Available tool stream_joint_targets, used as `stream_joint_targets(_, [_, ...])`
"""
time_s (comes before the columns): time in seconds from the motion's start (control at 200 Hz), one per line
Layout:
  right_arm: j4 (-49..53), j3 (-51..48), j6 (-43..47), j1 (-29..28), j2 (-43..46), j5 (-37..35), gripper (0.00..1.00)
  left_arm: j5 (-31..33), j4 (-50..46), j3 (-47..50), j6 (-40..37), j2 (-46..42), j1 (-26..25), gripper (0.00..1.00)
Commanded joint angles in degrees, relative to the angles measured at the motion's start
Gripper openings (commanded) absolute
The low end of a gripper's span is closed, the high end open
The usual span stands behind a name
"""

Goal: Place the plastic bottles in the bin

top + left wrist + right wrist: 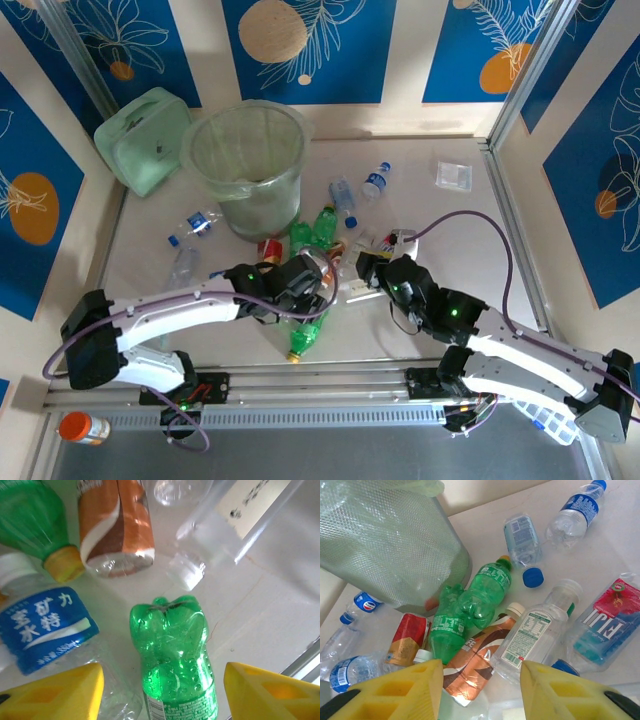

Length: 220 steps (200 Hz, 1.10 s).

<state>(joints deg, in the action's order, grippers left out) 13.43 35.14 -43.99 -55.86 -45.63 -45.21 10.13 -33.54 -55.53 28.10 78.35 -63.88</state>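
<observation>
Far left: a pale green boxy plastic container with rounded corners [140,145] stands just beside the bin and is not the target
Back left: the bin [245,150], a tall round translucent pale-green bucket with a clear liner over its rim, stands upright on the white table [440,230]; what lies at its bottom cannot be made out
Left of it: a clear plastic bottle with a blue label [200,220] lies on its side on the table
Left arm: the left gripper [164,680] hangs low with its yellow fingers spread, one on each side of a green plastic bottle with a dimpled base [172,650]; neither finger touches the bottle
Centre: two more green bottles [470,605] lie side by side, close to the foot of the bucket
Right arm: the right gripper [481,667] hovers part open, well above a brown-and-orange labelled plastic bottle [480,655] on the heap, holding nothing
Right: a small clear bottle with a blue cap [376,180] and a square clear bottle with a red and blue label [605,625] lie loose
Done: little to judge by, since nothing can be confirmed inside the bucket
Left to do: nearly all of it, as about ten bottles lie on the table
</observation>
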Motion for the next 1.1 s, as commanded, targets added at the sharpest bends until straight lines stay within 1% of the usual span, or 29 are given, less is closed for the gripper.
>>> stream_joint_targets(0.0, [0.5, -0.1, -0.9, -0.3, -0.5, -2.3, 0.47, 0.0, 3.3, 1.8, 2.4, 1.5, -1.1, 0.68])
stream_joint_targets(0.17, [0.0, -0.3, -0.5, -0.5, -0.2, -2.2, 0.51, -2.0, 7.3, 5.2, 3.7, 3.0, -1.2, 0.69])
stream_joint_targets(0.285, [-0.4, -0.3, -0.3, -0.6, -0.6, -2.2, 0.56, -3.3, 8.8, 6.5, 4.5, 4.5, -1.3, 0.69])
stream_joint_targets(0.4, [-0.5, 0.1, 0.1, -0.6, -1.2, -1.7, 0.61, -4.6, 10.8, 7.9, 5.3, 5.1, -1.6, 0.73])
stream_joint_targets(0.62, [-1.4, 0.0, 0.7, -0.6, -2.3, -0.9, 0.64, -5.4, 12.1, 9.0, 5.2, 7.7, -1.7, 0.75])
stream_joint_targets(0.68, [-1.6, 0.2, 0.7, -0.5, -2.9, -0.4, 0.67, -5.2, 12.1, 9.0, 4.9, 8.5, -1.6, 0.75])
stream_joint_targets(0.74, [-1.4, 0.5, 0.5, -0.4, -3.7, -0.3, 0.69, -3.7, 11.2, 8.6, 4.5, 9.4, -1.6, 0.76])
stream_joint_targets(0.85, [0.2, 1.9, -0.6, 0.2, -4.5, -0.1, 0.70, -2.2, 10.2, 7.9, 3.8, 10.8, -1.6, 0.77])
stream_joint_targets(0.94, [2.4, 3.0, -2.4, 1.6, -4.1, 0.9, 0.71, -1.8, 9.8, 7.1, 3.0, 12.0, -1.6, 0.75])
stream_joint_targets(1.095, [6.0, 5.8, -7.1, 6.6, -3.9, 7.9, 0.70, -0.6, 8.6, 5.2, 1.3, 14.1, -1.6, 0.66])
